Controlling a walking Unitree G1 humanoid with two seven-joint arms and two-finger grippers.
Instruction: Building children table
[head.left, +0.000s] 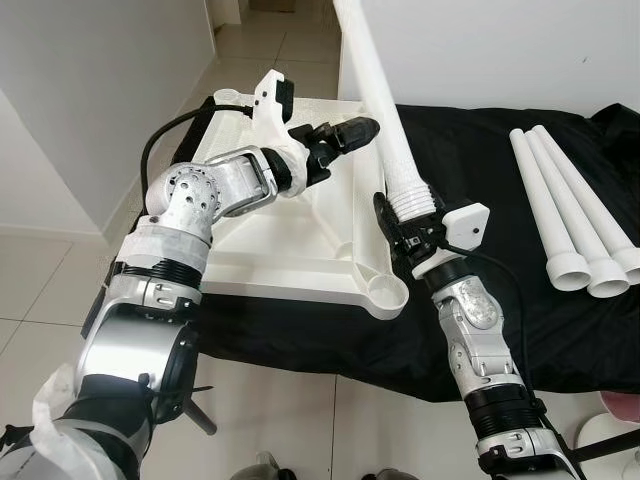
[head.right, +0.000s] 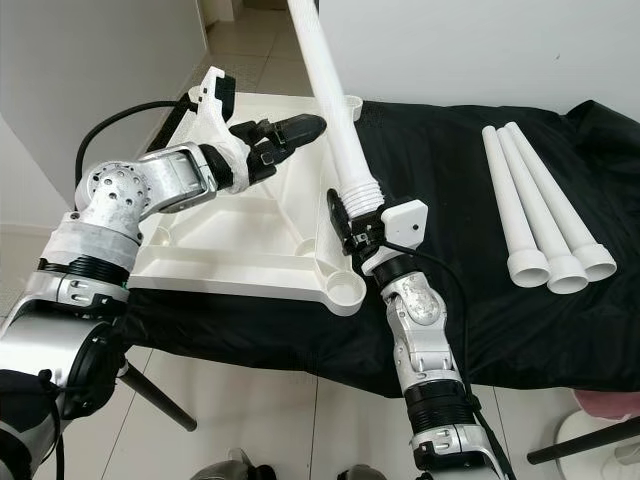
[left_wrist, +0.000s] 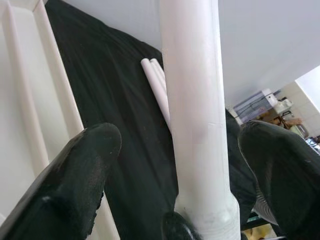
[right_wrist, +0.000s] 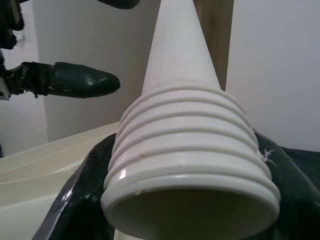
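The right end effector (head.left: 408, 232) is clamped on the ribbed, threaded end of a white table leg (head.left: 385, 110), holding it tilted up and away so the long shaft rises past the top of the head views. Gripping at the thread collar keeps the open socket end low and near the tabletop's corner, probably so it can be steered to a mount.

The white plastic tabletop (head.left: 290, 235) lies upside down on a black cloth (head.left: 480, 150) spread over the worktop, ribs and corner sockets facing up; the nearest round socket (head.left: 385, 292) sits just beside the right wrist. That orientation exposes the leg mounts.

The left end effector (head.left: 345, 135) reaches over the tabletop toward the leg's shaft, fingers (left_wrist: 82, 180) spread on either side of it without touching, seemingly to steady the shaft once they close.

Three more legs (head.left: 575, 215) lie side by side on the cloth, well apart to the right, awaiting their turn.
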